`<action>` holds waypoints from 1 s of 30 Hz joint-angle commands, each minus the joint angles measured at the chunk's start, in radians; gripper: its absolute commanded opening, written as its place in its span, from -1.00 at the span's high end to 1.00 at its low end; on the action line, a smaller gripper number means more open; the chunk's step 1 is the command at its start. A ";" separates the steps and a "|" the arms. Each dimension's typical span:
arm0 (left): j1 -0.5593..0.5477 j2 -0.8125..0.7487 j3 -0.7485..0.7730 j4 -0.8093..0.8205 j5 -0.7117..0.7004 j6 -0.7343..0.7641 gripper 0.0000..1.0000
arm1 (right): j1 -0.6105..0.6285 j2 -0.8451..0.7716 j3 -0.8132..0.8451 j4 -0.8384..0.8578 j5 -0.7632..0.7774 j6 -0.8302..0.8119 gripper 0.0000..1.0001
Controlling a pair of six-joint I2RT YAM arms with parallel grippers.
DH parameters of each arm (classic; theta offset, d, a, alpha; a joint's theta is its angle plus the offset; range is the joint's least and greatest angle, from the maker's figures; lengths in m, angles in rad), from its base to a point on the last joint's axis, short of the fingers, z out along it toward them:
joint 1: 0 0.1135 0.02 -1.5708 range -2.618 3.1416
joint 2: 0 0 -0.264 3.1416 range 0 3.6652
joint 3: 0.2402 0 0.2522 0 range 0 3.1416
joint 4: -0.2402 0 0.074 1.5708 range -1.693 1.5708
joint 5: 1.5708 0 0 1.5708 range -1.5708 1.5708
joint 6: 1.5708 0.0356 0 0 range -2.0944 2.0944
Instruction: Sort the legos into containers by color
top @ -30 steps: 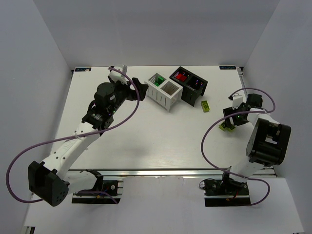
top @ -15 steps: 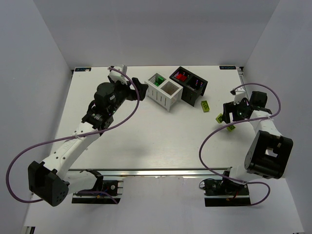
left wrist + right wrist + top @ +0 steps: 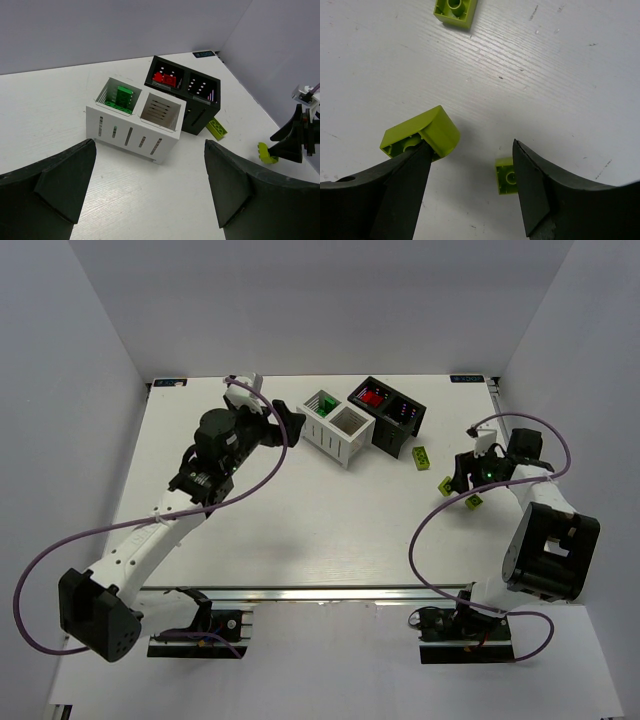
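Note:
My right gripper (image 3: 471, 145) (image 3: 464, 483) hangs open just over the table among yellow-green legos. A curved one (image 3: 422, 136) (image 3: 446, 485) lies against the tip of its left finger. A small one (image 3: 505, 176) (image 3: 474, 502) is half hidden behind the right finger, and nothing sits squeezed between them. A third lego (image 3: 455, 9) (image 3: 422, 457) lies by the black container (image 3: 392, 440) (image 3: 200, 115). The white container (image 3: 345, 445) (image 3: 130, 135) holds green legos (image 3: 120, 97); the black one holds red legos (image 3: 165, 78). My left gripper (image 3: 150, 145) (image 3: 290, 425) is open, facing the white container.
The two containers stand side by side at the back centre of the white table. The black one's right cell (image 3: 201, 86) holds something dark I cannot make out. A purple cable (image 3: 440, 510) loops beside the right arm. Grey walls enclose the table.
The right gripper has swung a little left and back, up above the loose yellow-green legos, and its jaws have narrowed somewhat. The left arm has not moved.

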 commanded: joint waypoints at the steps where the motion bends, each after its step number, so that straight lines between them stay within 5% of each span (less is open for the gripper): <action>1: 0.005 0.000 0.012 0.011 0.042 0.011 -0.96 | 0.033 0.008 0.007 0.005 0.012 -0.013 -0.41; 9: 0.005 0.074 0.029 0.045 0.326 -0.025 -0.96 | 0.120 -0.012 0.009 0.033 0.034 0.035 -0.43; 16: 0.005 0.203 0.038 0.117 0.554 -0.135 -0.96 | 0.174 -0.043 0.025 0.004 -0.050 0.079 -0.21; 24: -0.021 0.352 -0.022 0.342 0.694 -0.342 -0.96 | 0.241 -0.119 0.012 0.005 -0.106 0.115 -0.18; 30: -0.113 0.442 -0.022 0.346 0.688 -0.397 -0.96 | 0.356 -0.173 0.032 0.007 -0.078 0.212 -0.18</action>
